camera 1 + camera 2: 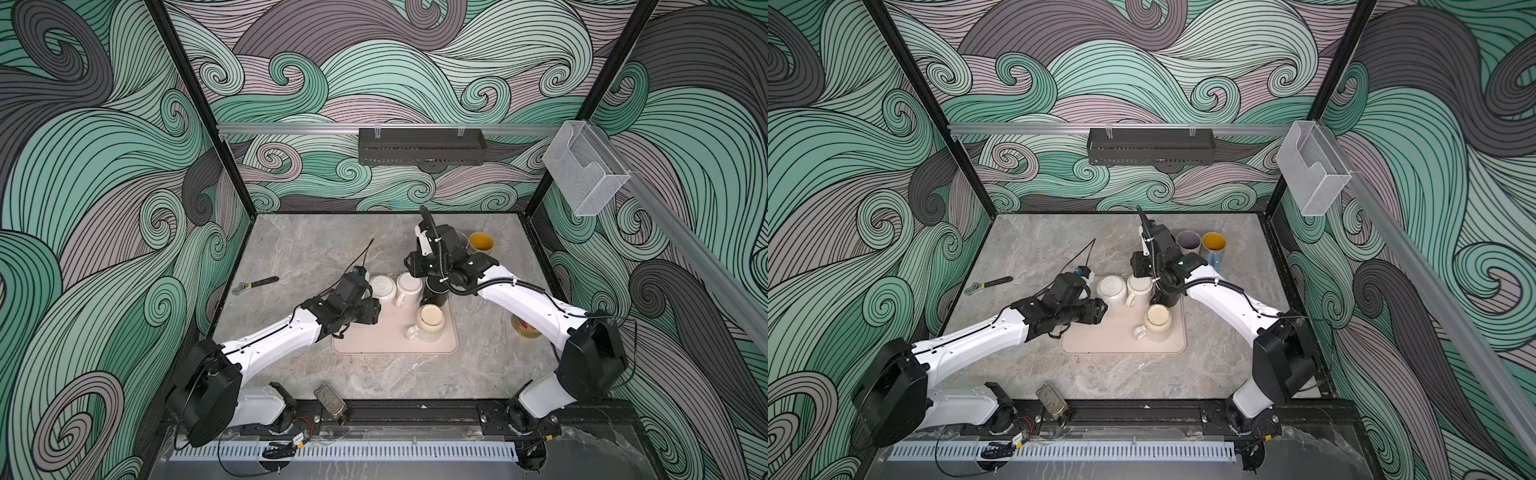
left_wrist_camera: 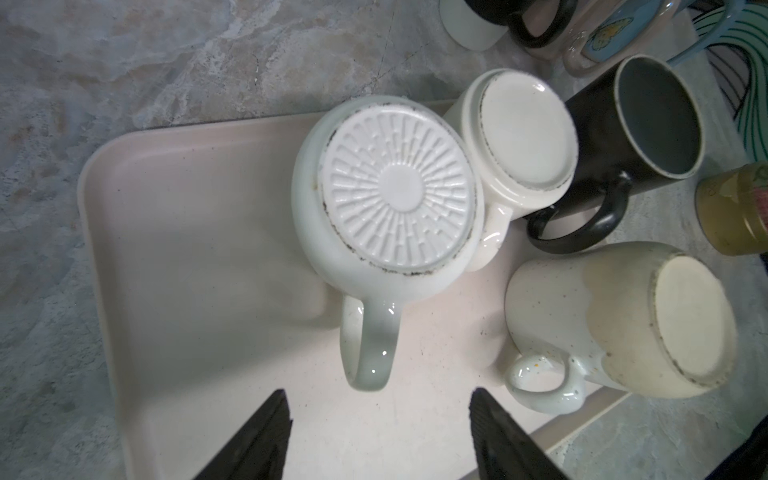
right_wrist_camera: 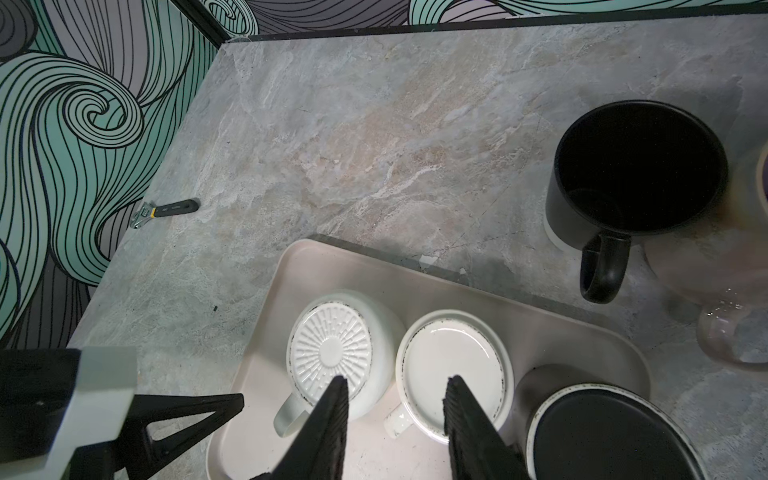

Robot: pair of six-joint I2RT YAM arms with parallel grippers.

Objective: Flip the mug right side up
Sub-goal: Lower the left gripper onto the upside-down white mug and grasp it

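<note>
A beige tray (image 1: 374, 340) carries several mugs. A pale green-white mug (image 2: 390, 195) (image 1: 382, 286) stands upside down, ribbed base up, handle (image 2: 370, 353) pointing at my left gripper (image 2: 380, 399). That gripper is open, its tips level with the handle's end and apart from it, with nothing between them. Beside the pale mug a white mug (image 2: 523, 129) (image 1: 409, 286) is also upside down, and a speckled cream mug (image 2: 615, 320) (image 1: 430, 320) is upside down nearer the front. My right gripper (image 3: 397, 380) hovers open above the two white mugs, holding nothing.
A black mug (image 2: 640, 120) stands at the tray's right. Off the tray at the back right are another black mug (image 3: 636, 166), a purple-lined mug (image 1: 1187, 241) and a yellow-lined mug (image 1: 1213, 245). A wrench (image 1: 255, 284) lies left; a yellow jar (image 1: 524, 326) sits under the right arm.
</note>
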